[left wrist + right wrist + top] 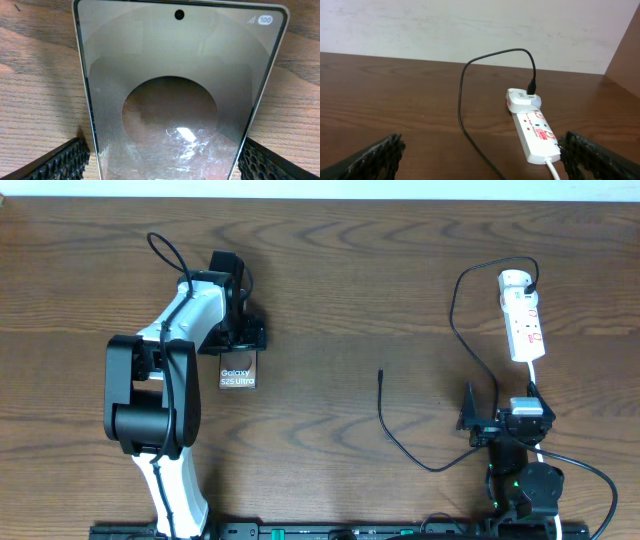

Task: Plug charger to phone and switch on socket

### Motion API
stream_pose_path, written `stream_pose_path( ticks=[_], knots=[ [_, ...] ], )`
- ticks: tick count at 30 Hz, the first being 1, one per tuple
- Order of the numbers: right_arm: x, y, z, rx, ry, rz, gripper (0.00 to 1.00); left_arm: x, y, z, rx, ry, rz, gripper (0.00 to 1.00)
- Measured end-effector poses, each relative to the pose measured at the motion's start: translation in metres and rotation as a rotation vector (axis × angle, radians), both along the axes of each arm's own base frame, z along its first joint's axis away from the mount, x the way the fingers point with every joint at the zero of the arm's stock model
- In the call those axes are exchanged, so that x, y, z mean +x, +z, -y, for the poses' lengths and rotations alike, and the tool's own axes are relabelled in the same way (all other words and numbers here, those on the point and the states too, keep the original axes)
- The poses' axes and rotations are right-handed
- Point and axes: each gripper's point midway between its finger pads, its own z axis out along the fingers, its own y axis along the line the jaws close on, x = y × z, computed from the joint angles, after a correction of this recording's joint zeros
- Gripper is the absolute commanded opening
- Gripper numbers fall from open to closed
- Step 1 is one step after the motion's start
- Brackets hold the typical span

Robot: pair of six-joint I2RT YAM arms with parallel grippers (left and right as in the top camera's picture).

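phone point(237, 370): flat on the wooden surface point(330, 280), left of centre, about 9 o'clock in the overhead view. White lettering shows at its 6 o'clock end. In the left wrist view a dark round patch fills the middle of the screen.
left hand point(240, 332): over the phone's 12 o'clock end. Its fingers point(60, 162) stand one at each long edge of the phone, just beside it or touching — whether they press on it I cannot tell.
right hand point(500, 408): near the surface's 5 o'clock corner, spread wide with nothing between the fingers, and pointing toward 12 o'clock at the socket point(525, 320).
socket: a white strip at about 2 o'clock on the surface, lying along the 12-to-6 line, apart from the right hand. A white adapter point(513, 280) sits at its 12 o'clock end.
charger point(461, 100): a thin black cable plugged into the adapter. It arcs toward 9 o'clock, then runs down toward 6 o'clock — its tip point(381, 373) lies free on the surface, pointing to 12 o'clock. The tip is at the phone's 3 o'clock and well apart from it.
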Motion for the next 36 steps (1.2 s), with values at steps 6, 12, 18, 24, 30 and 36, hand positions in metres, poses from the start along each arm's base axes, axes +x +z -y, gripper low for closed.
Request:
stream_pose_path(
  ticks=[6,12,18,24,30,36],
  knots=[
    [0.0,-0.0001,0.0,0.0,0.0,0.0,0.99,0.0,0.0,-0.0001,0.0,0.0,0.0,0.85],
    [0.0,0.0,0.0,0.0,0.0,0.0,0.99,0.0,0.0,-0.0001,0.0,0.0,0.0,0.84],
    [0.0,0.0,0.0,0.0,0.0,0.0,0.99,0.0,0.0,-0.0001,0.0,-0.001,0.0,0.8],
    [0.0,0.0,0.0,0.0,0.0,0.0,0.99,0.0,0.0,-0.0001,0.0,-0.001,0.0,0.8],
    [0.0,0.0,0.0,0.0,0.0,0.0,0.99,0.0,0.0,-0.0001,0.0,-0.003,0.0,0.79],
    [0.0,0.0,0.0,0.0,0.0,0.0,0.99,0.0,0.0,-0.0001,0.0,-0.003,0.0,0.79]
  ],
)
